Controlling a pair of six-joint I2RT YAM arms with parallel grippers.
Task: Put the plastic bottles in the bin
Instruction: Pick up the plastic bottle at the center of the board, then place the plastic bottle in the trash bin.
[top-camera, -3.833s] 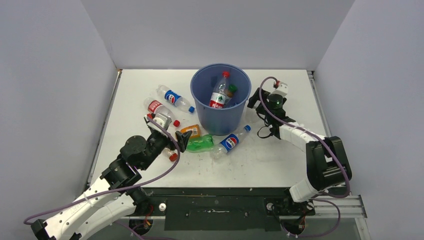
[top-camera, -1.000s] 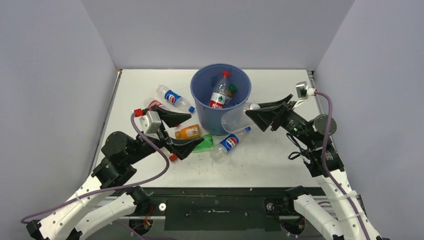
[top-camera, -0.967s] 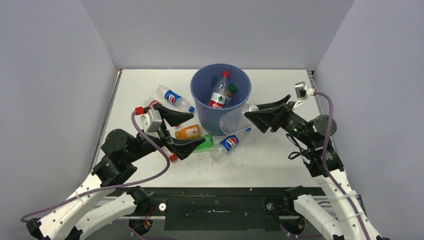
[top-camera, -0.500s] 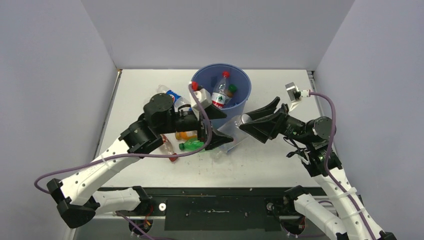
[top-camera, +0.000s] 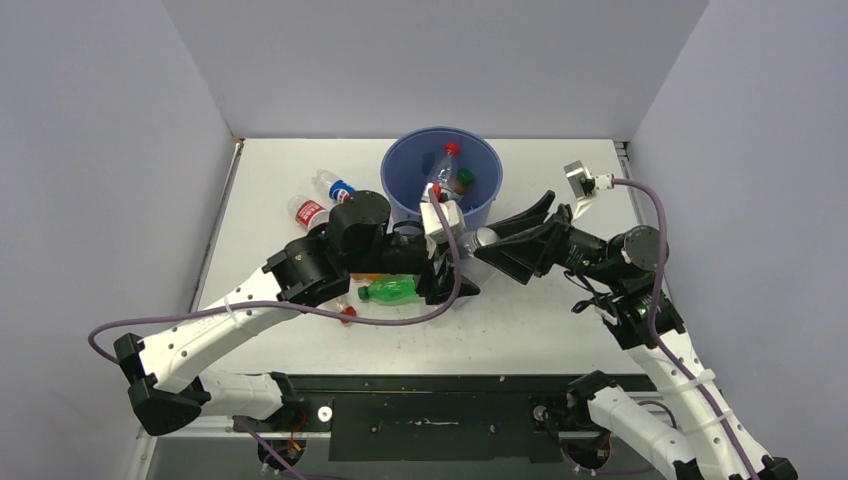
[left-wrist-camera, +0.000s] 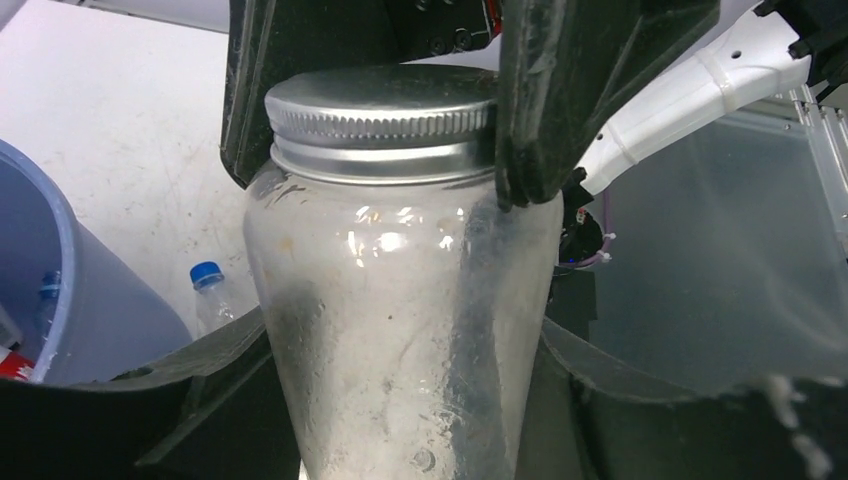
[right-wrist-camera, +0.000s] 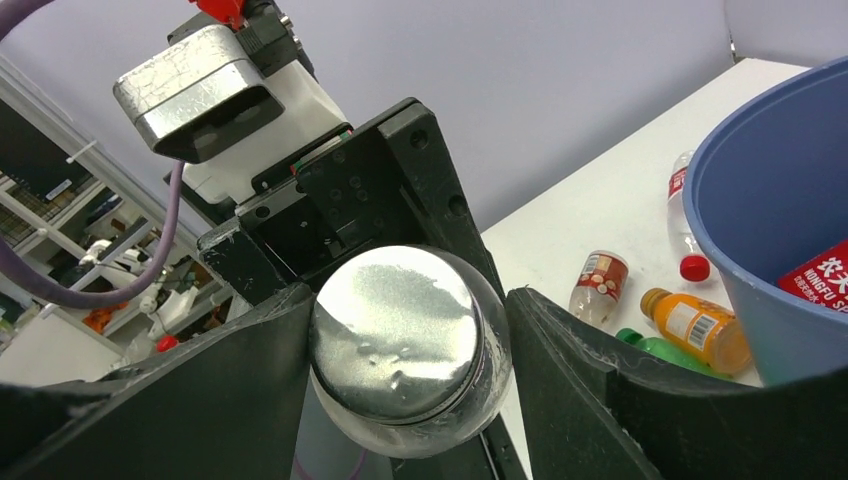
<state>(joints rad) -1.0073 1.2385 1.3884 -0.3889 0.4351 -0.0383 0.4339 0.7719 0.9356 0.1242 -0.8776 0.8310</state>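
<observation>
A plain clear bottle with a silver cap hangs in the air just in front of the bin, a large blue bucket. My right gripper is shut on its cap end, one finger on each side. My left gripper has come in from the opposite side and its fingers press on the bottle's body. Two bottles stand inside the bin. On the table to the left lie a green bottle, a blue-labelled one and a red-labelled one.
An orange juice bottle lies beside the green bottle near the bin's foot, mostly under my left arm in the top view. A blue-capped bottle lies next to the bin wall. Grey walls close in the table on three sides.
My left arm swung right from the bottles on the table to the clear bottle in my right gripper, and its jaws closed in on it. The right gripper shifted slightly left with the bottle.
</observation>
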